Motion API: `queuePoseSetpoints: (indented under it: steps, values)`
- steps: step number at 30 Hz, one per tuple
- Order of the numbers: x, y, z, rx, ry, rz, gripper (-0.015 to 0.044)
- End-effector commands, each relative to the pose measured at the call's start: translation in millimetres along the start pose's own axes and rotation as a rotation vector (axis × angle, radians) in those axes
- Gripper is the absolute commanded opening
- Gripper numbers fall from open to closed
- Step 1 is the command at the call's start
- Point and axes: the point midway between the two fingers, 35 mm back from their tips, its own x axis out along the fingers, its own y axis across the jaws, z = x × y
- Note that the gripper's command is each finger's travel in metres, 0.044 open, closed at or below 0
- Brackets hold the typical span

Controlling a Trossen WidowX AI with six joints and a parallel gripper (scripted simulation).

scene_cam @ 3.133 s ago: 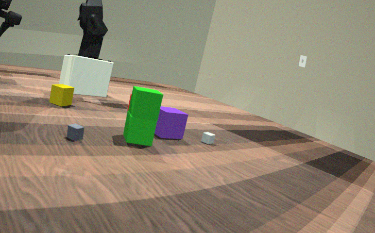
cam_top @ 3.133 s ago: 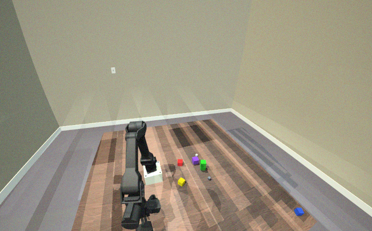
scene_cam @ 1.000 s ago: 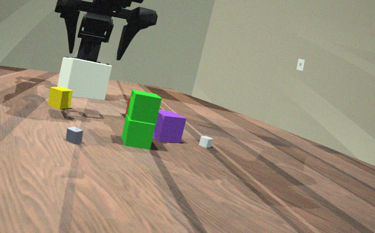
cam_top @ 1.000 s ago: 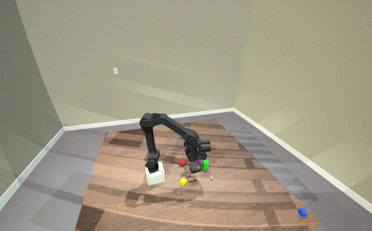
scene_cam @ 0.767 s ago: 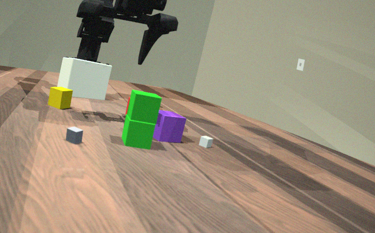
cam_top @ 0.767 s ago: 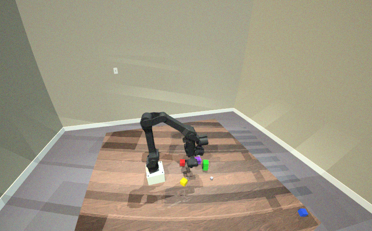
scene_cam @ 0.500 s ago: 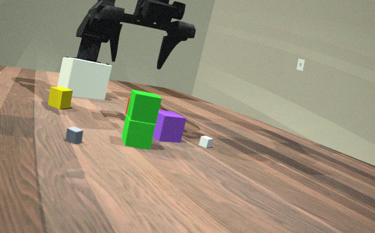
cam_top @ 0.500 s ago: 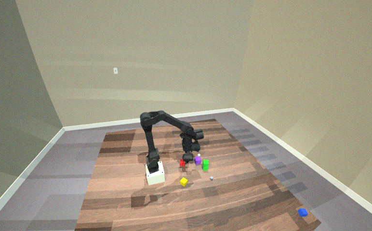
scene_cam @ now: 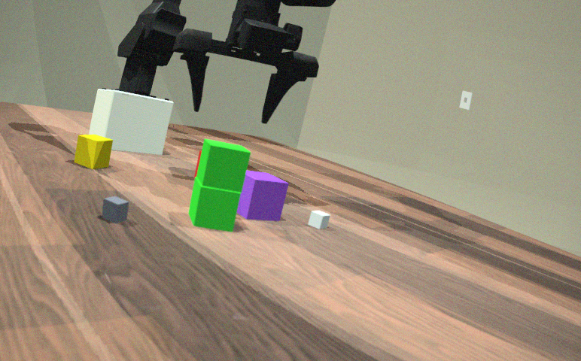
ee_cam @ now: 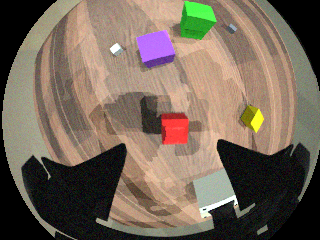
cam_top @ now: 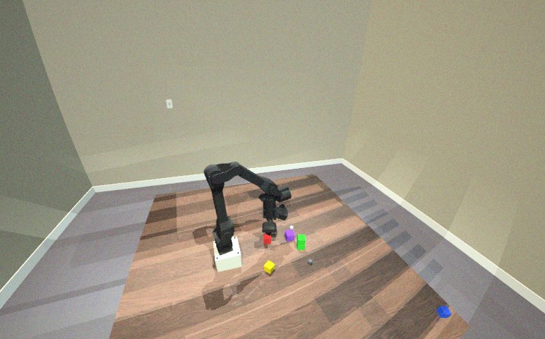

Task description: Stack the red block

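Wood floor (cam_top: 351,294): jaws wide apart w/ nothing held, above red block (ee_cam: 175,128), green tower (scene_cam: 220,184) nearby.

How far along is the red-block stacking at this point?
Done: only the approach. The end effector hangs open above the red block, its fingers clear of everything. In hand: lining up on the block, which sits on the floor between the fingertips in the wrist view. Left: descending, gripping, lifting, and setting it on the green tower, which stands two blocks high beside the purple block.
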Motion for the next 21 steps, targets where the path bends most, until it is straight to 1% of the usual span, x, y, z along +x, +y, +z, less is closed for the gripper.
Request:
queuePoseSetpoints:
  steps: [1, 2, 10, 21]
  values:
    - [29.4, -3.2, -6.8, 0.004, 0.027, -0.015, 0.0440]
    - [34.2, -3.8, -7.3, 0.004, 0.027, -0.015, 0.0440]
    - [38.4, -5.1, -7.1, 0.004, 0.027, -0.015, 0.0440]
    - [55.9, -5.1, -6.9, 0.004, 0.027, -0.015, 0.0440]
